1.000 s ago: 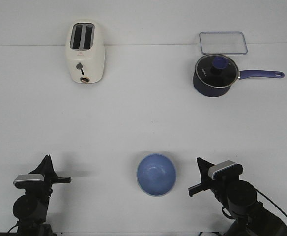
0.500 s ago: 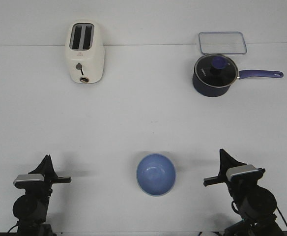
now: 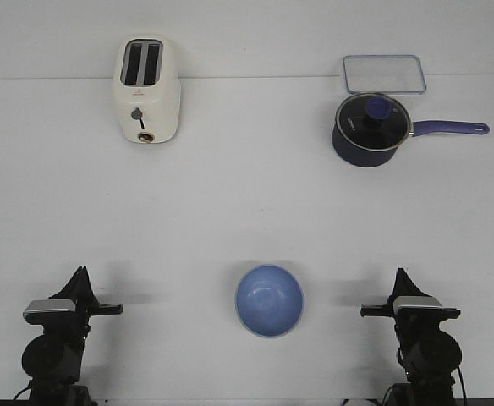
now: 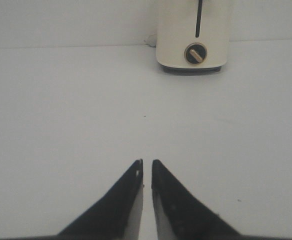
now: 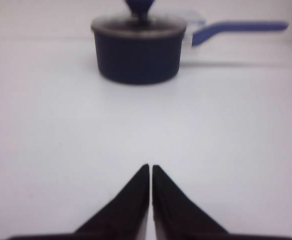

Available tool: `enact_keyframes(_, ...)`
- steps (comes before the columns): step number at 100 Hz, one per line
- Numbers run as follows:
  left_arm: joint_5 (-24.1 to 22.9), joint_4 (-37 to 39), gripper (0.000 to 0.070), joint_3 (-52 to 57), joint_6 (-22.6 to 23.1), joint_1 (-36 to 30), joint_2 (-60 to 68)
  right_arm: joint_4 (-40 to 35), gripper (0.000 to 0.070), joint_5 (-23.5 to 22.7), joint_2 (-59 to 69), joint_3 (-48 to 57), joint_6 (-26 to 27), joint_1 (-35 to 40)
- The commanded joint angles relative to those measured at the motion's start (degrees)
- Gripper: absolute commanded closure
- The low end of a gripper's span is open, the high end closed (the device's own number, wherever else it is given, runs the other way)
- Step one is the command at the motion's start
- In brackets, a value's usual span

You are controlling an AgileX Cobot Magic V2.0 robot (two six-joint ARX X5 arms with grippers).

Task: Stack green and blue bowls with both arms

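With both sets of fingers nearly touching at the tips, neither arm holds anything. The left gripper (image 4: 146, 162) points toward the toaster (image 4: 194, 35) across bare desk; the right gripper (image 5: 150, 167) faces the saucepan (image 5: 138, 49), which is blurred in that wrist view. From the front, the left gripper (image 3: 78, 283) sits near the front-left corner of the desk and the right gripper (image 3: 401, 283) near the front-right corner, each parked low and well apart from anything it could touch.

The blue bowl (image 3: 269, 300) stands upright near the front edge, roughly midway between the two arms. Only blue is visible from above; no green bowl shows anywhere on the desk. Judgement: green may sit nested beneath blue, or may be out of frame. Cannot tell from these views.

Risks from here:
- If the stack is already made, any further reach toward it could knock it or slide it off the front edge, since the rim lies close to that edge.
- If green is missing, the task cannot be finished.
- Closed tips coming in from the side would push a smooth bowl away, not grip it.

Toaster (image 3: 146, 89) at back-left, saucepan (image 3: 367, 128) and clear lid (image 3: 383, 74) at back-right; no hazard.
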Motion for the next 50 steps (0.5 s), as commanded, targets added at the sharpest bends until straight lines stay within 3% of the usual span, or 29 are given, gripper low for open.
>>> enact_keyframes(1,0.13,0.81,0.0685,-1.16,0.11,0.02,-0.07,1.31,0.069,-0.04,-0.07,-0.15,-0.85,-0.02)
enact_keyframes(15,0.13,0.81,0.0685,-1.14,0.11,0.02,-0.07,1.62,0.069,-0.11,0.07,-0.15,2.47,0.11)
enact_keyframes(50,0.13,0.81,0.0685,-1.14,0.11,0.02,-0.07,3.1,0.069,-0.07,-0.09,-0.13,2.4,0.09)
